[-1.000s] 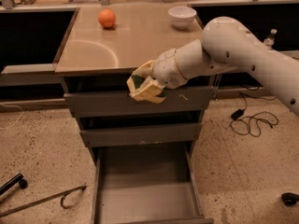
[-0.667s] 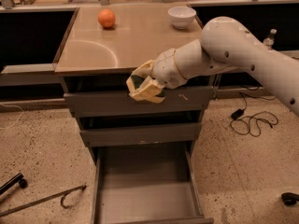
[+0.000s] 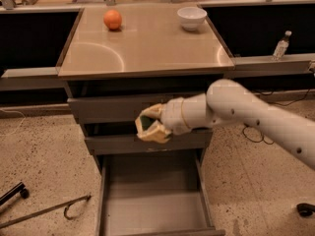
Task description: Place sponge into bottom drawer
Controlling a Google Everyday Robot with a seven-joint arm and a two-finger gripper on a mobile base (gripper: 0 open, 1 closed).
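Note:
My gripper [image 3: 149, 124] is shut on the sponge [image 3: 145, 123], whose dark green top shows between the pale fingers [image 3: 154, 133]. It hangs in front of the middle drawer front, above the open bottom drawer [image 3: 152, 205]. That drawer is pulled out, a deep grey tray with a flat floor and side walls, nothing lying in it. My white arm [image 3: 246, 117] reaches in from the right.
An orange ball [image 3: 112, 19] and a white bowl [image 3: 191, 17] sit on the cabinet top [image 3: 142, 43]. A plastic bottle [image 3: 280, 45] stands on the right ledge. A metal rod with a hook [image 3: 47, 210] lies on the speckled floor at left; cables lie at right.
The arm with the sponge has come down from the top drawer front to the middle drawer front, nearer the open bottom drawer. The camera has not shifted.

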